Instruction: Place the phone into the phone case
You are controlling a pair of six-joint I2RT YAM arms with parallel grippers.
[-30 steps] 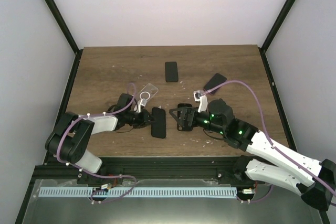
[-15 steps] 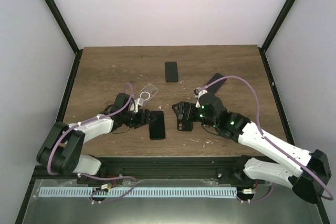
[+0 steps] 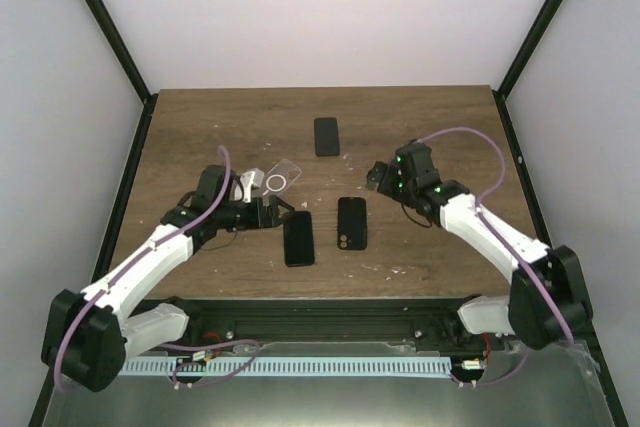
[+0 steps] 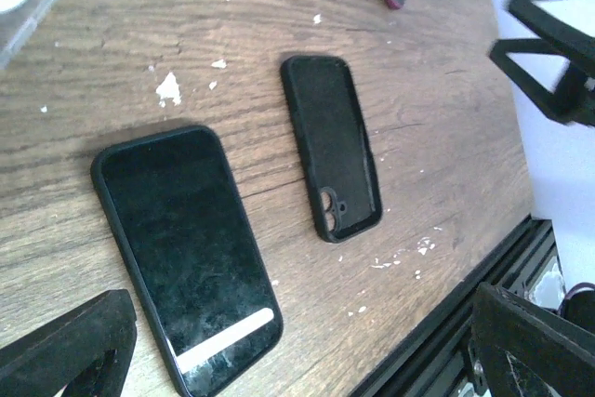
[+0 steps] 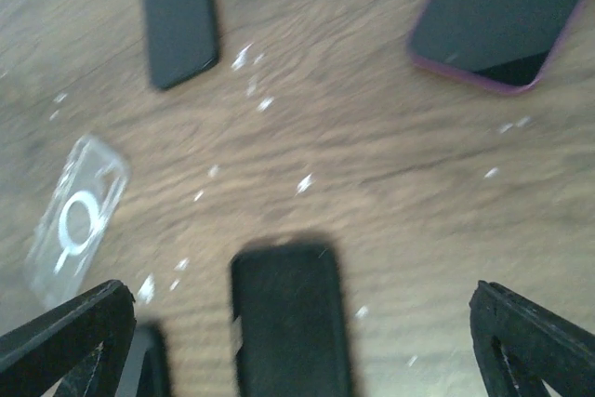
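Phone (image 4: 186, 248), a glossy black slab, lies flat beside matte black case (image 4: 332, 160), apparently staged for fitting; left gripper (image 3: 278, 209) and right gripper (image 3: 378, 177) both spread wide, empty.

A narrow strip of bare wood separates the phone (image 3: 298, 239) from the black case (image 3: 351, 223) at its 3 o'clock. The left gripper (image 3: 280, 212) crowds the phone's 10 o'clock, with the clear case (image 3: 281, 178) just beyond it. The right gripper (image 3: 376, 177) hangs at the black case's 1 o'clock. Toward 12 o'clock, open table (image 3: 200, 127) reaches a far black slab (image 3: 326, 136). The 6 o'clock side is free.
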